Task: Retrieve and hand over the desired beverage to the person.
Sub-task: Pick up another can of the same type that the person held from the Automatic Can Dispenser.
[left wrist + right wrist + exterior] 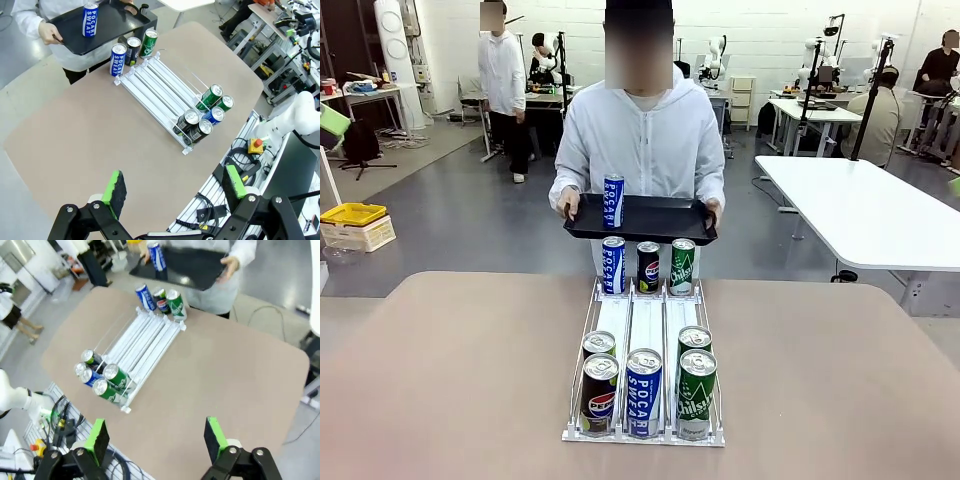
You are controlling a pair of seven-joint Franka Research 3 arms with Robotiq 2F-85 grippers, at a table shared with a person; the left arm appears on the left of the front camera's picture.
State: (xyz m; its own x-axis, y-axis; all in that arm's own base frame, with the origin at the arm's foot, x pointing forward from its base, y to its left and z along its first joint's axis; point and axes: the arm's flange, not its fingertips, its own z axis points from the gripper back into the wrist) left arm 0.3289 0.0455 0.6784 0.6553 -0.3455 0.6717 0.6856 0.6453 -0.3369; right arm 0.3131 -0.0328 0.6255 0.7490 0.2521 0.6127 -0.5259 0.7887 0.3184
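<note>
The person (pixel 650 130) stands at the far side of the table holding a black tray (pixel 665 225) with one blue Pocari Sweat can (pixel 613 200) upright on it. A white three-lane rack (pixel 645 320) lies on the table. At its far end stand a Pocari can (pixel 613 265), a Pepsi can (pixel 648 266) and a green can (pixel 682 266). At its near end are two Pepsi cans (pixel 599 392), a Pocari can (pixel 643 392) and two green cans (pixel 696 393). My left gripper (pixel 175 185) and right gripper (pixel 156 439) hang open and empty above the near table edge.
The tan table (pixel 450 380) has bare room on both sides of the rack. Behind the person stand a white table (pixel 880 210) at the right, a yellow bin (pixel 353 213) at the left, and another person (pixel 505 80) farther back.
</note>
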